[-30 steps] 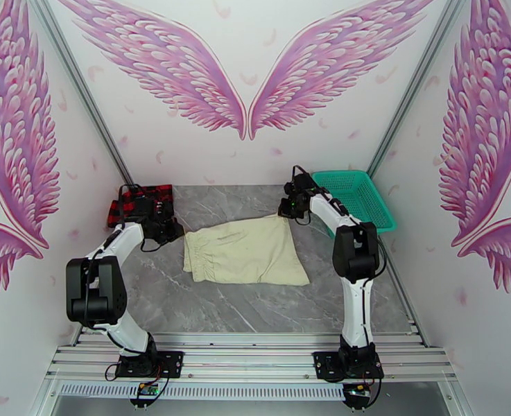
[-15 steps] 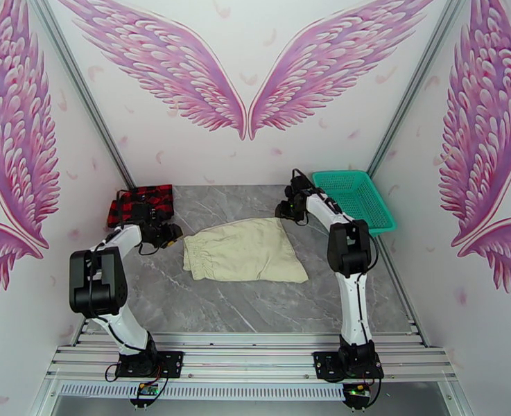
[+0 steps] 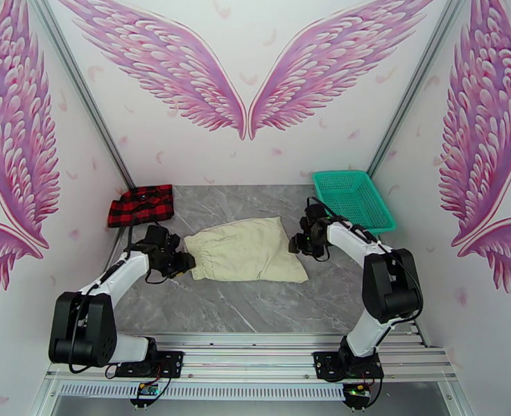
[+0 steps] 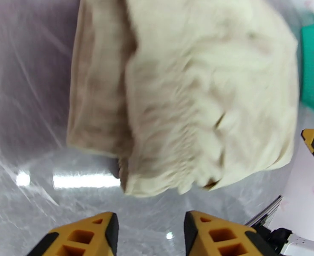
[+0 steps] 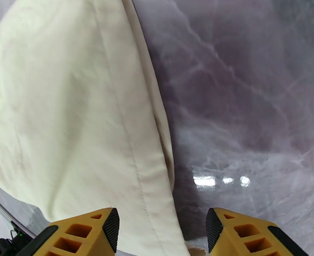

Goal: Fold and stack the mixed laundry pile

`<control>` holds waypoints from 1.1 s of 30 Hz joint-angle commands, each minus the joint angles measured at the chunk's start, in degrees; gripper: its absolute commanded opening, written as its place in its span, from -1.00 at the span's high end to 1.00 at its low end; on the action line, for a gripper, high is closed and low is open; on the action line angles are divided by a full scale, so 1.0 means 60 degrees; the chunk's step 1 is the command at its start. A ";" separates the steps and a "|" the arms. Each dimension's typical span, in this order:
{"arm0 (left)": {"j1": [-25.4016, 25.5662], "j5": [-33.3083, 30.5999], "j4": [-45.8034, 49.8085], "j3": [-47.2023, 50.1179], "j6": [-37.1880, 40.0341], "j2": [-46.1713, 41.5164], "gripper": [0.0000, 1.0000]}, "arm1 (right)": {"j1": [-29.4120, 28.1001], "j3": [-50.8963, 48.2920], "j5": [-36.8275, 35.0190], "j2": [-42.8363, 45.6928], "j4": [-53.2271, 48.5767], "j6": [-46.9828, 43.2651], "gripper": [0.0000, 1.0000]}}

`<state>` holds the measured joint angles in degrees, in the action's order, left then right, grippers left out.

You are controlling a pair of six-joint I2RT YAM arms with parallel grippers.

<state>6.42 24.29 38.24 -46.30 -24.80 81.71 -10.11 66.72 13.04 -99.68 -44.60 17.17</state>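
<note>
The cream cloth (image 3: 245, 249) lies flat on the table (image 3: 255, 306) with the left gripper (image 3: 182, 263) and right gripper (image 3: 295, 244) low at its two ends, jaws open and holding nothing, likely ready to pinch and fold it, while the red shirt (image 3: 141, 204) waits far left.

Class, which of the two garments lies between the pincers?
The cream cloth, spread in the middle; the checked shirt sits folded far left, away from both.
</note>
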 commanded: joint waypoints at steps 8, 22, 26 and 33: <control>0.0557 0.0051 -0.1234 0.0492 -0.0305 0.0887 0.07 | 0.0279 -0.1039 0.0701 -0.0066 0.0951 -0.0066 -0.26; 0.0753 0.0457 -0.1999 0.0496 -0.0522 0.0686 0.52 | 0.0279 -0.0851 0.1460 -0.0423 0.1354 0.0021 0.48; 0.0747 0.0149 -0.1654 0.0564 -0.0414 0.0453 0.61 | 0.0279 -0.0910 0.1440 -0.0383 0.1396 0.0039 0.64; 0.0653 -0.0801 -0.0553 0.0443 0.0016 -0.0053 -0.10 | 0.0279 -0.0917 0.1247 -0.0233 0.1229 -0.0074 0.80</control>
<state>10.59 22.33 31.73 -43.42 -26.22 83.64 -8.62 61.14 21.04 -101.36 -37.21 16.95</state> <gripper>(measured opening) 0.532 0.105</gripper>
